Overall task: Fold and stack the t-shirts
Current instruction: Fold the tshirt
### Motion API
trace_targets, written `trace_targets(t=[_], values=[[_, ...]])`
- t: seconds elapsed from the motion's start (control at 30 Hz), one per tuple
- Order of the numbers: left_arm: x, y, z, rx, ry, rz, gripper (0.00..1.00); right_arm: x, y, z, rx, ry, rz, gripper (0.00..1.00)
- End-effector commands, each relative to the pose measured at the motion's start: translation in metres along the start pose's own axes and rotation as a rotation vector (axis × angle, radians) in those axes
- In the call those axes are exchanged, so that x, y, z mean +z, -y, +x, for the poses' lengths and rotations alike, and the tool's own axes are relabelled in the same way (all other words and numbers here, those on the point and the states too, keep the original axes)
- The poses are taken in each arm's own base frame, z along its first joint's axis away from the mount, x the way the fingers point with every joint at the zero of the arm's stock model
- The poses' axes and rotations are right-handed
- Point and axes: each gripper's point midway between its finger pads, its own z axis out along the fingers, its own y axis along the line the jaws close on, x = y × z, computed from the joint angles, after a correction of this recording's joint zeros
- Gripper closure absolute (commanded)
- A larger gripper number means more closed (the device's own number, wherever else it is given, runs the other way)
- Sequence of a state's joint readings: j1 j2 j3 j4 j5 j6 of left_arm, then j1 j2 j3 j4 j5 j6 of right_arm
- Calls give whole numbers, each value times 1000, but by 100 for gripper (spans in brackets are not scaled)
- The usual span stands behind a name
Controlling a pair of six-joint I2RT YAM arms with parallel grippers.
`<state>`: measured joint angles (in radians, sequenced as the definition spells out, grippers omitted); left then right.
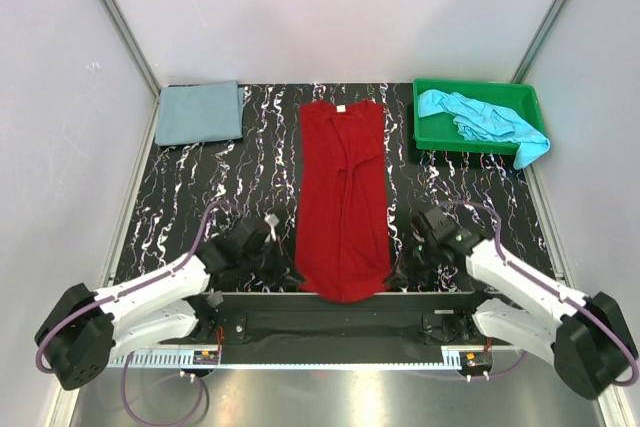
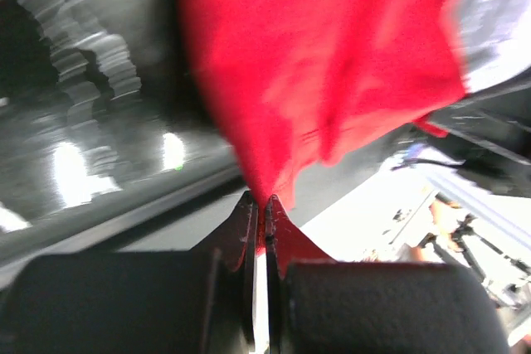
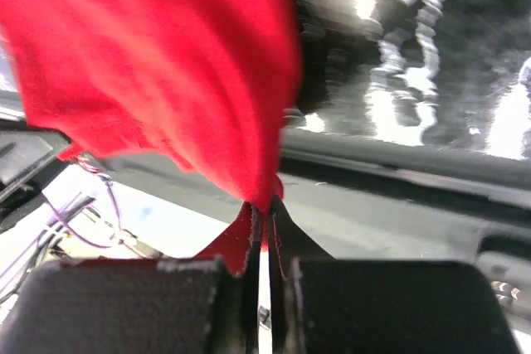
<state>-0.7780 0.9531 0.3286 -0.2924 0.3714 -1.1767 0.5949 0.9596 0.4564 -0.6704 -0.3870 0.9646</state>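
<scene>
Top external view: three plain cloth t-shirts lie on the black, white-veined worktop [image 1: 220,187]. There is one of each colour.

- The deep red t-shirt [image 1: 343,202] lies as one long narrow strip down the middle. Its collar is at the far end and its hem reaches the near edge, between the two arms.
- The dusty grey-blue t-shirt [image 1: 200,112] lies folded into a flat rectangle at the far left corner, well apart from the red one.
- The light turquoise t-shirt [image 1: 480,119] lies crumpled in the single rigid green plastic tray [image 1: 450,143] at the far right. One end of it spills over the tray's near right corner.

There are two arms, each with one hand, and both are low at the near end of the red strip.

The left hand [image 2: 264,213] is clenched on the red cloth. In the left wrist view its two fingers meet with a fold of red pinched between them. The right hand [image 3: 264,209] is likewise clamped on red cloth, which bunches up from between its closed fingers.

A black rail [image 1: 350,322] runs along the near edge of the worktop under the hem. Both wrist views are blurred beyond the cloth.
</scene>
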Motion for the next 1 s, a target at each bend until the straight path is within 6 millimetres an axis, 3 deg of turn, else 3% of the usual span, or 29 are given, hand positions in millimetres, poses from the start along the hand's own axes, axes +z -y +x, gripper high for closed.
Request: trace_targets(t=[0.0,0.03,0.1,0.13,0.17,0.2,0.23,0.27,0.3,0.33,0.37,0.43,0.47,0.5,0.57,0.77,0.97], values=[[-20,66,-39,40,123,123,100,-26,-35,-35,-99,90,1,100],[-28,88,-53,55,148,154,100,-24,-36,-44,-102,82,32,100],[-27,89,-82,46,172,115,100,-40,-54,-74,-121,131,12,100],[-36,111,-95,69,178,159,100,-38,-56,-85,-118,114,16,100],[-41,114,-116,81,208,161,100,-49,-74,-103,-132,146,-18,100],[-32,111,-127,67,175,135,100,-53,-78,-119,-125,167,-22,100],[-41,130,-147,96,202,163,100,-45,-78,-131,-145,143,4,100],[-42,127,-167,109,218,148,100,-53,-96,-150,-169,177,-17,100],[-42,130,-179,113,218,147,100,-54,-97,-163,-161,179,-12,100],[-35,139,-194,115,190,158,100,-42,-94,-175,-142,146,14,100],[-35,138,-208,118,193,159,100,-49,-108,-194,-165,178,-6,100],[-25,144,-231,124,185,163,100,-37,-104,-218,-150,158,16,100],[-24,145,-241,129,188,164,100,-43,-117,-234,-163,183,-4,100],[-24,154,-251,143,192,183,100,-33,-110,-244,-134,153,10,100],[-8,146,-266,129,166,169,100,-38,-124,-263,-154,169,-23,100],[8,147,-295,95,170,182,100,-30,-124,-300,-139,140,-47,100],[12,135,-310,47,195,164,100,-8,-123,-310,-142,55,-83,100]])
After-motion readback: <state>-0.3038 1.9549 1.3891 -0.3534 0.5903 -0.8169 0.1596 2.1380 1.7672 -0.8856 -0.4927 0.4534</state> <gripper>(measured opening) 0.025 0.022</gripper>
